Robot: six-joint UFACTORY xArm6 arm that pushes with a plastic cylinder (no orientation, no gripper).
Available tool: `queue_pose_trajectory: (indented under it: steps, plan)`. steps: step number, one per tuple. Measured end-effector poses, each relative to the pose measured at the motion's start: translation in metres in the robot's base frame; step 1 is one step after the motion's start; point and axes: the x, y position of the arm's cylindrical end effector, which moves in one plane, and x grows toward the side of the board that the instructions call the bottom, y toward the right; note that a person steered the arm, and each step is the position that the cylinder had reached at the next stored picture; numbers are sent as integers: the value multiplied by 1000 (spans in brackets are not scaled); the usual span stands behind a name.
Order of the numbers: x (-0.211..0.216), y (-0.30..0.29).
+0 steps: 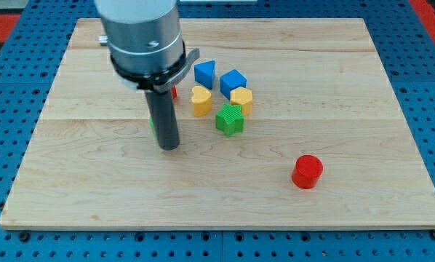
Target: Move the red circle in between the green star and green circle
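The red circle (307,172) stands on the wooden board (334,65) at the view's lower right, alone. The green star (230,118) sits near the middle, just below the yellow blocks. Only a thin green sliver (152,128) shows at the left edge of my rod; it may be the green circle, mostly hidden behind the rod. My tip (169,146) rests on the board to the left of the green star and far left of the red circle, touching neither.
A blue triangular block (204,73), a blue cube (233,81), a yellow heart (201,100) and a yellow hexagon-like block (241,99) cluster above the green star. A bit of another red block (174,92) peeks out beside the rod.
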Motion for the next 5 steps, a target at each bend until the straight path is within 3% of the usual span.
queue_pose_trajectory:
  steps: [1, 2, 3, 5]
  plan:
    - [27, 85]
    - [25, 204]
    - [46, 259]
    - [98, 232]
